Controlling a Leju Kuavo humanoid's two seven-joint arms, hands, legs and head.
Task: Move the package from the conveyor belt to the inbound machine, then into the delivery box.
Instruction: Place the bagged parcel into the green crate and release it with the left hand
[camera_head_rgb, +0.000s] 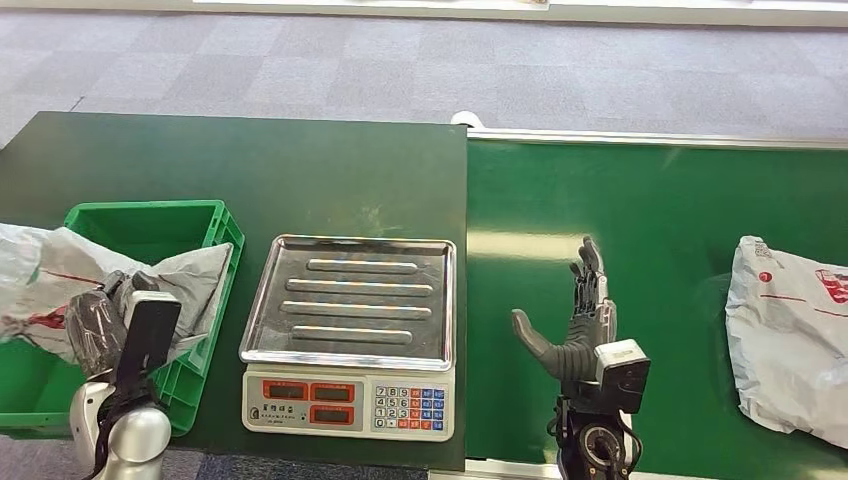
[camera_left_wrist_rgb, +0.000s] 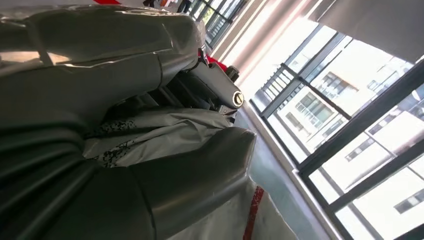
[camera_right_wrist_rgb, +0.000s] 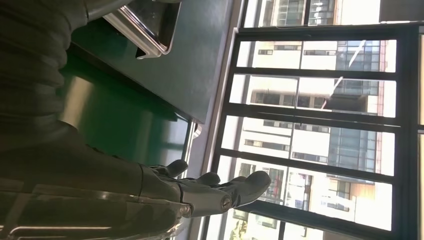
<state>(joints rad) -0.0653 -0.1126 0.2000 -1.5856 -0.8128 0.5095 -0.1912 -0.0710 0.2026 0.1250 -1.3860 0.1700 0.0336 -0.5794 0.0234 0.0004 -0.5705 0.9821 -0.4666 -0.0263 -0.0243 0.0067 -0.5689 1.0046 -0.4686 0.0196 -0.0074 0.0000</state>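
green plastic crate (camera_head_rgb: 215, 222): a crumpled grey poly-mailer package (camera_head_rgb: 60, 275) is held over it by the left hand (camera_head_rgb: 100, 325), fingers wrapped around the film | scale (camera_head_rgb: 350, 330): ribbed steel tray is bare | conveyor belt (camera_head_rgb: 640, 230): second grey mailer (camera_head_rgb: 790, 335) is lying flat | right hand (camera_head_rgb: 580, 325): fingers are spread, nothing is gripped

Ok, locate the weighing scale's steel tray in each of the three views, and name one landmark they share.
Head view: the steel tray sits centre, on the scale between the green bin and the conveyor belt.
Left wrist view: not in it; the left hand grips a grey package.
Right wrist view: one tray corner shows at the upper edge, beyond the right hand.
Shared landmark: the tall windows in both wrist views.
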